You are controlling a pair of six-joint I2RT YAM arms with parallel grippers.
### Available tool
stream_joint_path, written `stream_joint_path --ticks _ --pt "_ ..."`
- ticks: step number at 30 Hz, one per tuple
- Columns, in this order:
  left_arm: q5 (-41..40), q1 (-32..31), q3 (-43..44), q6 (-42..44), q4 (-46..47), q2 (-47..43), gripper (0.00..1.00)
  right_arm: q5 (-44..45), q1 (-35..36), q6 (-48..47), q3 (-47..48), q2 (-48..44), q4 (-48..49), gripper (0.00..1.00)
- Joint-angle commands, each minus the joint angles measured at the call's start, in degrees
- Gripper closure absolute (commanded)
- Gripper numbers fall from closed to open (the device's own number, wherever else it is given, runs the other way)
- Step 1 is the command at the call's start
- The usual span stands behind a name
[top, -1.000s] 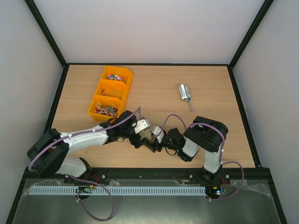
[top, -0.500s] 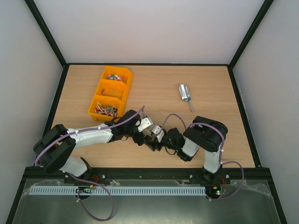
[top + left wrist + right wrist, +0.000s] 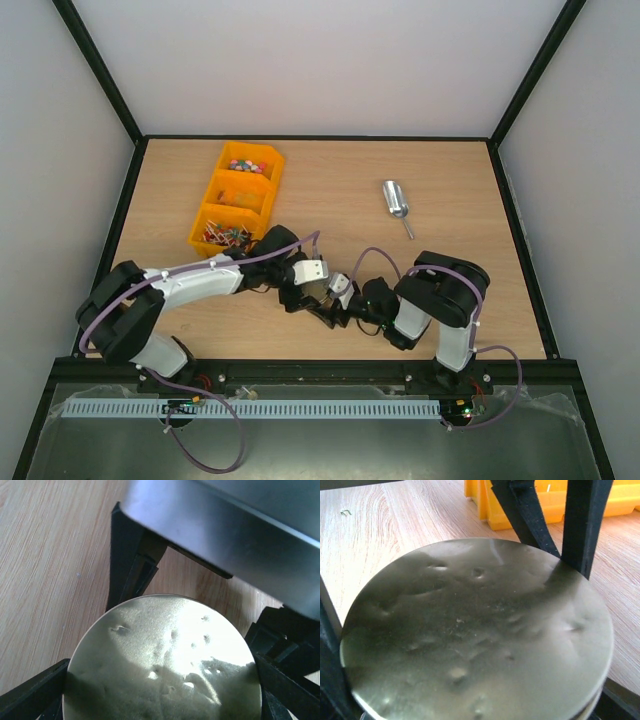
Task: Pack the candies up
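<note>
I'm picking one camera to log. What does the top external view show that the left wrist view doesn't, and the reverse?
Only top external: the orange bin, the candies in its far compartment, the metal scoop. Only left wrist: a dented round metal lid close up, black fingers around it. Both: the wooden table.

The left arm (image 3: 195, 280) has swung its elbow up toward the yellow bin (image 3: 243, 177), and its shoulder link has shifted rightward. The left jaws, around the lid (image 3: 165, 665), have edged right, closer to the right jaws than a second ago.
</note>
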Motion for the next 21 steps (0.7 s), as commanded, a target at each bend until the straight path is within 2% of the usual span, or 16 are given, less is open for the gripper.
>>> stream_joint_path --ticks 1,6,11,14,16,21 --pt "3.89 1.33 1.35 21.64 -11.88 1.73 0.34 -6.48 0.00 -3.19 -2.58 -0.33 -1.50 0.60" --pt "5.21 1.40 2.55 32.09 -17.22 2.96 0.36 -8.35 0.03 -4.12 -2.98 -0.79 -1.19 0.61" --pt "7.55 1.45 5.67 46.50 -28.20 6.02 0.37 -10.33 0.02 -5.44 -3.63 -1.16 -1.05 0.61" --pt "6.63 1.49 7.42 49.90 -30.24 7.79 0.36 -10.40 0.05 -5.62 -3.64 -1.44 -1.05 0.61" --pt "6.38 1.80 8.55 46.86 -28.37 8.25 0.32 -9.87 0.03 -5.30 -3.41 -1.56 -1.18 0.61" --pt "8.34 4.74 9.01 23.99 -18.87 5.37 0.08 -7.31 0.06 -4.12 -2.68 -1.37 -1.66 0.61"
